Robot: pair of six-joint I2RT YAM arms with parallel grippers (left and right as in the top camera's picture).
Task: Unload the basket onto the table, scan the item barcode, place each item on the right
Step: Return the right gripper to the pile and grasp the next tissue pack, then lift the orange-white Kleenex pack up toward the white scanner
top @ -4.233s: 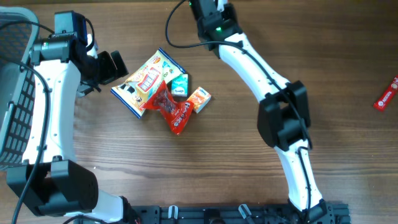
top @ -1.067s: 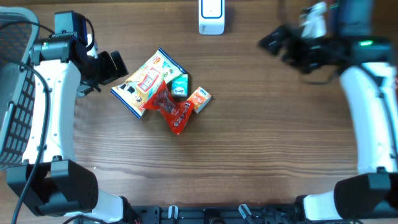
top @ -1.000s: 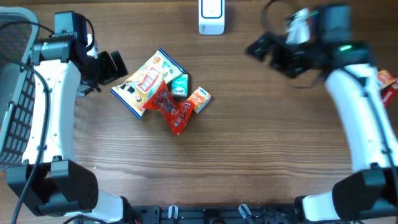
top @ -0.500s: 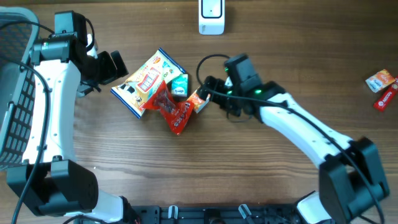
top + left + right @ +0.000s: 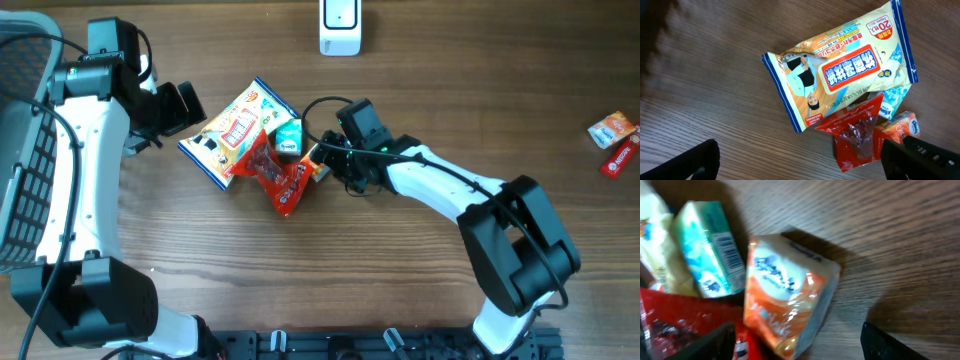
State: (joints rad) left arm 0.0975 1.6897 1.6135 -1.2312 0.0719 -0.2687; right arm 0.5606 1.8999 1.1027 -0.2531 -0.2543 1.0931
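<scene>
A pile of packets lies left of centre: a large wipes pack [image 5: 238, 130], a small teal pack [image 5: 288, 136], a red snack bag [image 5: 280, 182] and a small orange packet [image 5: 320, 166]. My right gripper [image 5: 328, 160] is down at the orange packet [image 5: 785, 300]. Its fingers [image 5: 705, 342] stand apart on either side of the packet, with a gap showing on the right. A barcode shows on the teal pack [image 5: 715, 250]. My left gripper [image 5: 180, 105] hovers open by the pile's left edge, over bare wood beside the wipes pack [image 5: 845, 75]. The white scanner [image 5: 340, 28] stands at the far edge.
A wire basket [image 5: 20, 150] sits at the far left. Two small packets, one orange [image 5: 612, 128] and one red [image 5: 622, 158], lie near the right edge. The right arm stretches across the middle of the table.
The right arm swung from the far edge of the table down to the pile. Its jaws have opened around the orange packet. The left arm has not moved.
</scene>
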